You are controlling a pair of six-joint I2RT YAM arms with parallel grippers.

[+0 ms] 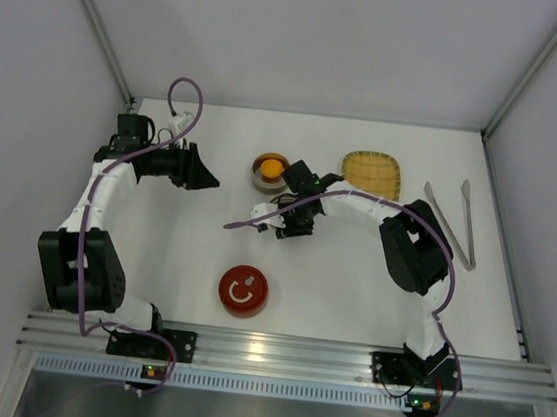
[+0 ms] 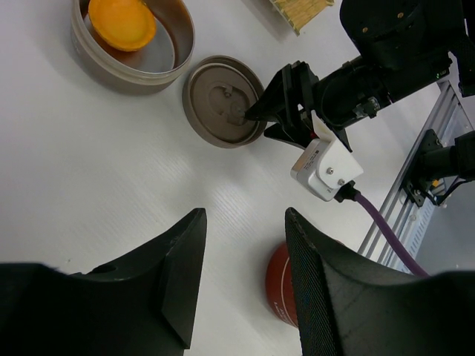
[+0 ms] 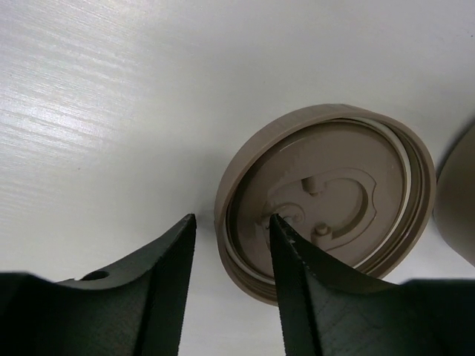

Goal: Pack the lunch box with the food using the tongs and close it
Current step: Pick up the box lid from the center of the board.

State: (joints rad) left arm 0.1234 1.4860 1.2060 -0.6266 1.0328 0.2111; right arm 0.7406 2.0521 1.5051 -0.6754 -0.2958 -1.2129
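Top view: brown round lunch box (image 1: pixel 257 171) sat mid-table w/ the orange food piece (image 1: pixel 272 168) inside. Yellow woven tray (image 1: pixel 371 174) lay to its right, tongs (image 1: pixel 455 221) flat on the table (image 1: pixel 350 287) further right, and a red round container (image 1: pixel 243 291) nearer the arm bases.
Left wrist view: left hand (image 2: pixel 245 215) apart, nothing btwn its fingers.
Right wrist view: right hand (image 3: pixel 231 222) apart, straddling the rim of the upturned brown lid (image 3: pixel 334 200), not clamped.
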